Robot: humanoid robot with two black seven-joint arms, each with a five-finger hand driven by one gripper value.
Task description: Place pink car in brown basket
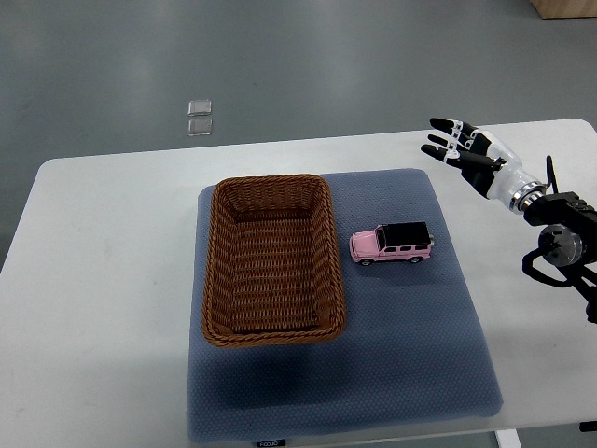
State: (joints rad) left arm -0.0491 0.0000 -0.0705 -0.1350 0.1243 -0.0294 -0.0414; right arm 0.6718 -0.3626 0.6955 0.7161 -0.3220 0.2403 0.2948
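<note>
- Mat [410,373] nearest you; basket [270,329] empty.
- Car [393,244] just right of basket, long axis left-right.
- Your right hand [464,147] up-right of car, fingers spread, holding nothing.

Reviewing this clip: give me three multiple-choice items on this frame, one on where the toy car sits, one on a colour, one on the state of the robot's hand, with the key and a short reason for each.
1. Where is the pink car?
A. Inside the brown basket
B. On the blue mat, right of the basket
C. On the floor

2. What colour is the car's roof?
A. Black
B. White
C. Yellow

3. What is the right hand doing?
A. Gripping the car
B. Resting in the basket
C. Open, holding nothing

Key:
1 B: the car stands on the blue mat just right of the brown basket, outside its rim.
2 A: a black roof tops the pink body.
3 C: the fingers are spread, up and to the right of the car in the picture, apart from it.
</note>
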